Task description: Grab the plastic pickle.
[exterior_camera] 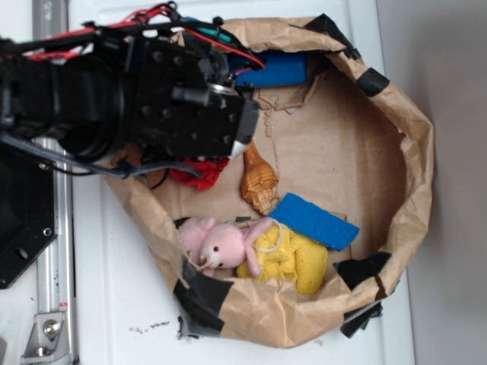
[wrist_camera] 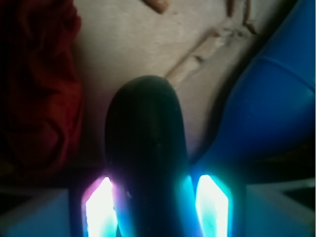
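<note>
Claw around plastic pickle.

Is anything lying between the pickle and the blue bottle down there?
Yes. In the wrist view a torn strip of brown cardboard shows on the floor between the plastic pickle and the blue bottle.

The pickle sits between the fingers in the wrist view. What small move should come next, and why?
Probably close the gripper. The plastic pickle already lies lengthwise between the two glowing fingers, which flank it closely; whether they press it is unclear. The blue bottle stays outside.
</note>
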Tool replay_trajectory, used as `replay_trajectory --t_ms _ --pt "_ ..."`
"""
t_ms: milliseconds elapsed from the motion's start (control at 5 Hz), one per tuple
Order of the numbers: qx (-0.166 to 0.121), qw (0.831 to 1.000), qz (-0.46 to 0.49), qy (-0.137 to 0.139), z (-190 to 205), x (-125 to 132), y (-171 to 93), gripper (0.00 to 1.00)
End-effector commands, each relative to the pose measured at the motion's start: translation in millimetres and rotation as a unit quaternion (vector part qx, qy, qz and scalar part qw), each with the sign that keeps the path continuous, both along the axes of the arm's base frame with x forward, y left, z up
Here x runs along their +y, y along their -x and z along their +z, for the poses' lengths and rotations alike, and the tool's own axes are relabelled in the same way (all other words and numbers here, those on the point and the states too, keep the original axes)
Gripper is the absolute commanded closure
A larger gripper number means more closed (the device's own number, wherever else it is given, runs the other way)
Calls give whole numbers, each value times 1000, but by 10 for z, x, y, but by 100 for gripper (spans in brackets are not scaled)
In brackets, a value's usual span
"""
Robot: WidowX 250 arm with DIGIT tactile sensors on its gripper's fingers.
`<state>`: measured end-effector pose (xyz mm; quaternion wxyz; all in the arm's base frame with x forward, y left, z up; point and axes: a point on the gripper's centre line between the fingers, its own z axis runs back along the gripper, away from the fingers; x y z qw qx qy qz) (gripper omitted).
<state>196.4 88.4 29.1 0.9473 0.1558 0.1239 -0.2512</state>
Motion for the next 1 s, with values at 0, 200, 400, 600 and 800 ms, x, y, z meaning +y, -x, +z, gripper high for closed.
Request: replay_trajectory --t_ms 0,200,400,600,800 --pt "-184 961 177 104 1073 -338 -364 100" --pt "-164 945 262 111 1372 -447 -568 100" --pt "-234 915 295 145 1260 -481 -570 100" --pt "-258 899 307 173 1169 -493 -589 100" --pt "-258 899 316 158 1082 -483 -545 100"
